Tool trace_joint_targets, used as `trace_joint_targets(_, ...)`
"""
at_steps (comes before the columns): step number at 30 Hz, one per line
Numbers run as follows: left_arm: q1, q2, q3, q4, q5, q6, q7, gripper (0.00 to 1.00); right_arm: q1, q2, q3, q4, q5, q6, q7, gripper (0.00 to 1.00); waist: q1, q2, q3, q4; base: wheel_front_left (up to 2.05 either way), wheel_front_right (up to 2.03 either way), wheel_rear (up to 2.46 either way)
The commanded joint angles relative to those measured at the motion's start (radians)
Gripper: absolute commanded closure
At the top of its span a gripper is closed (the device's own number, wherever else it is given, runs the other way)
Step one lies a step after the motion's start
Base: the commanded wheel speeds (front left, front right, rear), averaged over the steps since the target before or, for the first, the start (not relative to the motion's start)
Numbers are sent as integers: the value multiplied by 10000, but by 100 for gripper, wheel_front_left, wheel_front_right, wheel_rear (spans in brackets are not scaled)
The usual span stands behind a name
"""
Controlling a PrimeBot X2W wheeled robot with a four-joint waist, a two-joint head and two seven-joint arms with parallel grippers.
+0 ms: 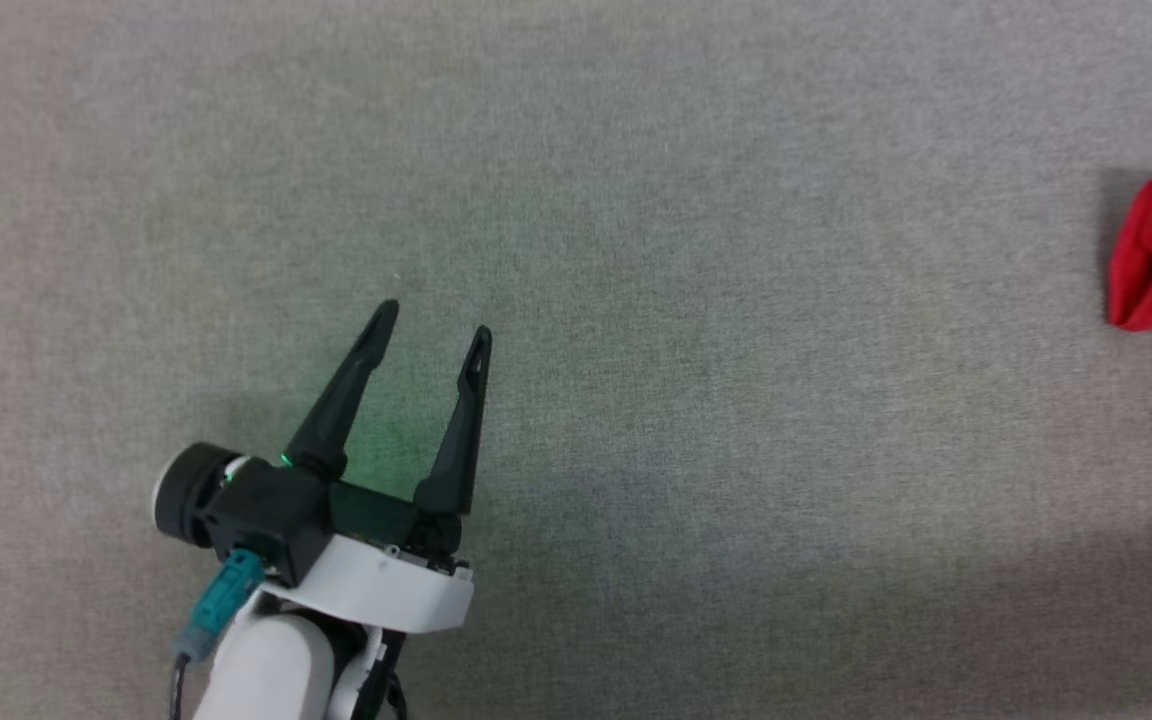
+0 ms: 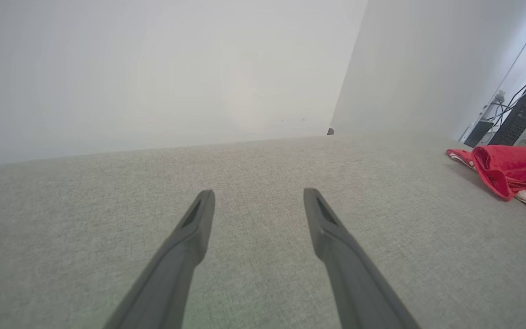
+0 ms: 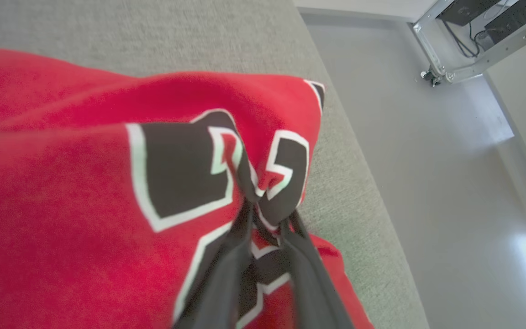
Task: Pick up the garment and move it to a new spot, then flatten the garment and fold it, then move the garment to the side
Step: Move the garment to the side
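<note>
Head cam: high up, looks straight down on grey woven surface [image 1: 736, 250], mid-distance. L wrist cam: low, nr that surface, faces along left gripper [image 2: 258, 195] twd white wall [image 2: 153, 68]. R wrist cam: v. close on red jersey T-shirt with black white-outlined print [image 3: 62, 205], pale floor [image 3: 427, 160] beyond. All 3 share surface + shirt.

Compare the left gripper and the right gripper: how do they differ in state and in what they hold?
The left gripper is open, jaws spread wide; the right gripper is shut. The left gripper holds nothing, over the grey surface; the right gripper pinches a fold of the garment at its black print. Both have two long dark fingers.
</note>
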State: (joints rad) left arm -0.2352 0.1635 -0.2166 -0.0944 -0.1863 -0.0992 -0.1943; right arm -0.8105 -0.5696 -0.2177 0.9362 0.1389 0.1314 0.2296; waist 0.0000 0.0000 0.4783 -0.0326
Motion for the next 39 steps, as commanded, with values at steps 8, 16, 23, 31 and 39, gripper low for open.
trace_joint_targets(8,306,-141,137,985,-405,89,-330,0,369,-130,1378,-301,88,-17,-945,0,0,0,-1543,-43,0,0,0)
trace_joint_targets(16,701,-77,538,2376,-656,190,-606,0,1621,1022,2783,-1714,1538,-17,-1335,0,0,0,-3240,78,0,0,0)
trace_joint_targets(23,1047,81,794,3224,-748,145,-683,0,3516,1979,3941,-3253,2456,-17,-1661,0,0,0,-4471,379,0,0,0)
trace_joint_targets(31,1269,358,1134,3647,-622,343,-711,0,4884,2629,3970,-4647,2919,-17,-2229,0,0,0,-5187,434,0,0,0)
trace_joint_targets(39,2131,324,1335,3436,-629,418,-692,0,6279,3070,3355,-5885,2715,-17,-2554,0,0,0,-5535,409,0,0,0)
